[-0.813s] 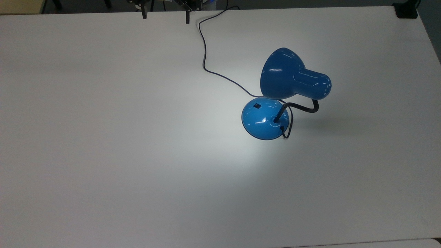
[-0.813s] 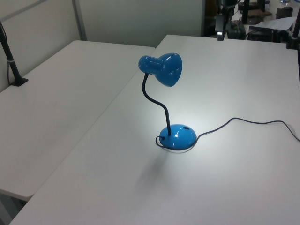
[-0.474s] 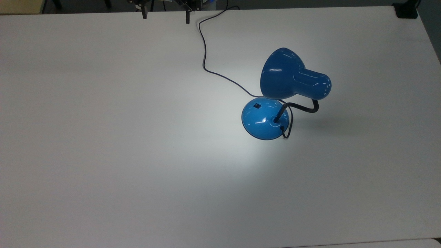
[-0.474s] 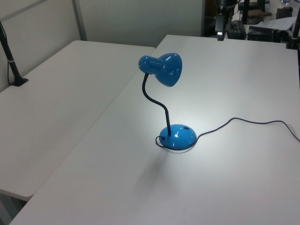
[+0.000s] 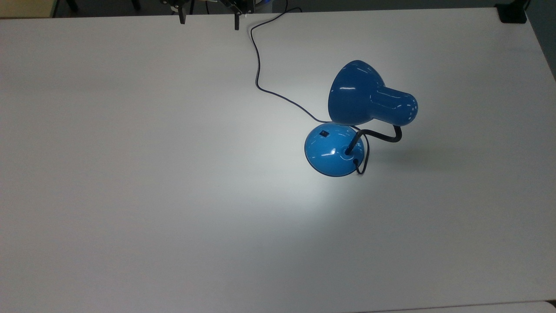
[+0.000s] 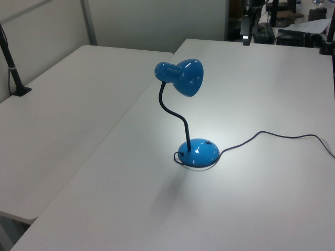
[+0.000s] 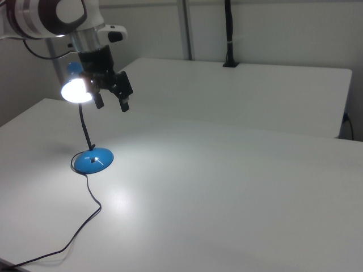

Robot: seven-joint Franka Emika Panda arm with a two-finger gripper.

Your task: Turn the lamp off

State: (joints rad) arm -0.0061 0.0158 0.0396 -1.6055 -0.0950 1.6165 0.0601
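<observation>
Apparently nothing has changed over the last second: the gripper point(image 5: 208, 17) hangs with its two fingers spread apart and empty at the top view's upper edge, exactly as before, well apart from the blue desk lamp point(image 5: 347, 126). So the task has barely begun; the bulb still burns, throwing a bright pool on the white table point(image 5: 130, 195) beside the domed base point(image 5: 333, 150). From above, the small black switch point(image 5: 323, 133) shows on the base's upper left. The right view instead shows the glowing shade mouth point(image 7: 76, 89) and the gripper high above the table.
</observation>
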